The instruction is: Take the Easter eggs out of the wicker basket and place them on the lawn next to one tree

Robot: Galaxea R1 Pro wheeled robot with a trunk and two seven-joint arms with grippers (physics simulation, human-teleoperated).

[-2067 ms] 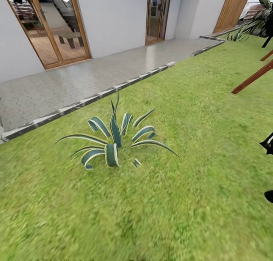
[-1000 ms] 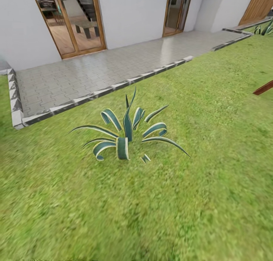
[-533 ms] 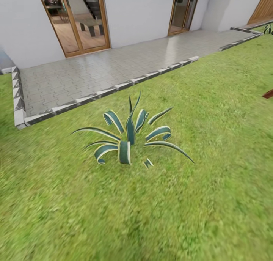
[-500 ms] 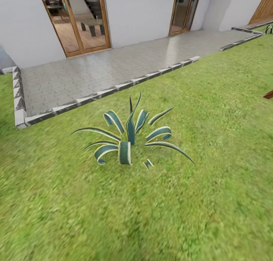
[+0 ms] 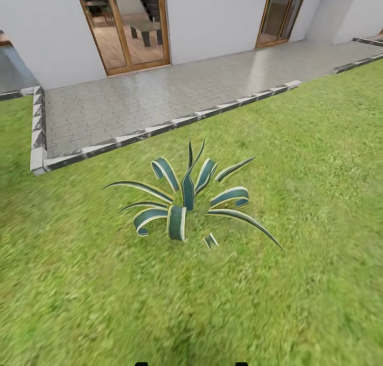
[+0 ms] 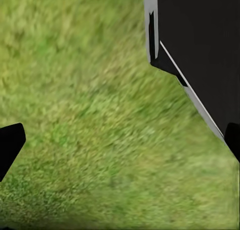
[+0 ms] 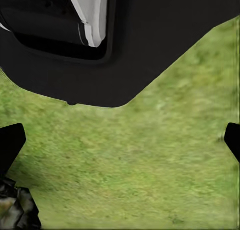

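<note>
The lawn spreads as mottled green grass across the head view. The Easter eggs, the wicker basket and the tree are out of view. In the left wrist view my left gripper is open, its dark fingertips far apart, with only grass between them. My right gripper is open in the same way in the right wrist view, its fingertips spread over bare grass.
A spiky green-and-cream striped plant grows in the grass just ahead. Behind it a grey kerb borders a paved patio along a white house wall with wood-framed glass doors. My black body hangs over the grass.
The whole head view has swung left and moved on. The plant and patio sit further right in the picture; the brown poles and dark gripper at the right edge are gone.
</note>
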